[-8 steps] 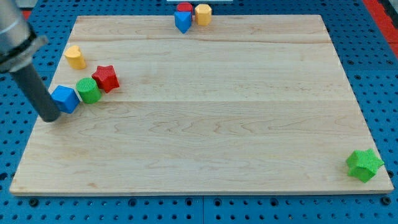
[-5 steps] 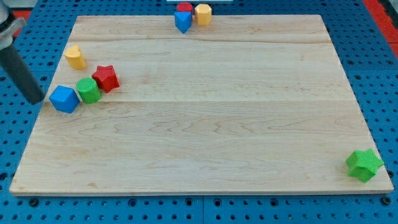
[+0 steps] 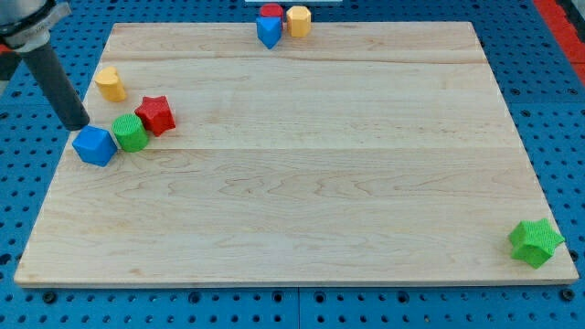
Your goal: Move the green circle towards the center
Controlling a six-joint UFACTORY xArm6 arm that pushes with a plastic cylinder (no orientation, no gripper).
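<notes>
The green circle [image 3: 130,132] sits near the board's left edge, touching a blue cube [image 3: 94,145] on its left and a red star [image 3: 155,114] on its upper right. My tip [image 3: 79,124] stands just above the blue cube, to the left of the green circle, a short gap from it. The dark rod rises from the tip toward the view's top left corner.
A yellow block [image 3: 111,83] lies above the cluster. A red block [image 3: 271,12], a blue block [image 3: 268,31] and a yellow hexagon [image 3: 298,20] sit together at the top edge. A green star [image 3: 535,242] lies at the bottom right corner of the wooden board [image 3: 302,164].
My tip moved up the left side of the blue cube, swinging out left and then back right, to just above the cube. The blocks have not moved.
</notes>
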